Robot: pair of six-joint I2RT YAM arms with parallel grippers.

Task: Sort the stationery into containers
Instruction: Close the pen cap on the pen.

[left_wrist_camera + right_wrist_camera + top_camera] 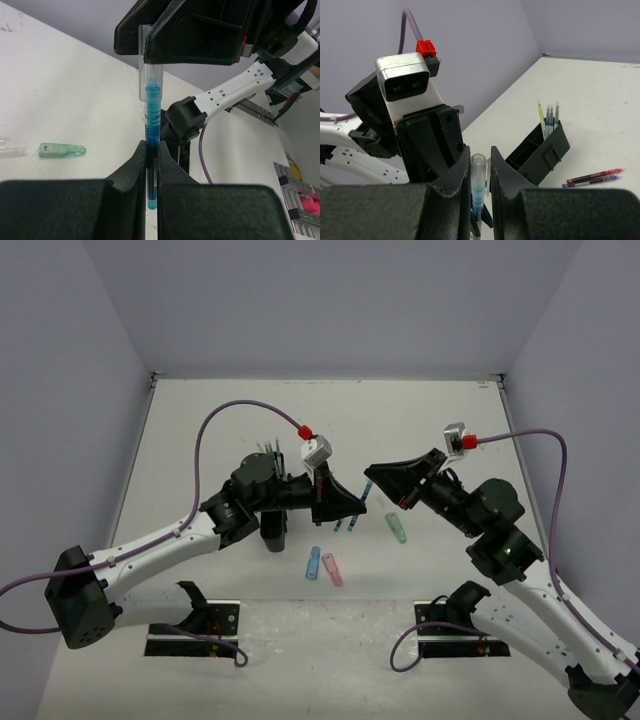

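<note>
A blue pen [152, 117] with a clear cap [479, 172] is held in the air between both grippers. My left gripper [151, 147] is shut on its blue barrel. My right gripper [480, 156] is shut on the capped end, tip to tip with the left one. In the top view the two grippers [345, 508] [372, 478] meet over the middle of the table. The black organiser [540, 150] stands to the left, with a few pens [548, 119] upright in its far compartment. The left arm hides most of the organiser [273, 533] in the top view.
A green chunky piece [397, 528] lies just right of the grippers and also shows in the left wrist view as the green piece [62, 150]. A blue piece [313, 563] and a pink piece [332, 569] lie nearer the bases. A red pen [594, 176] and a purple pen [590, 182] lie beside the organiser.
</note>
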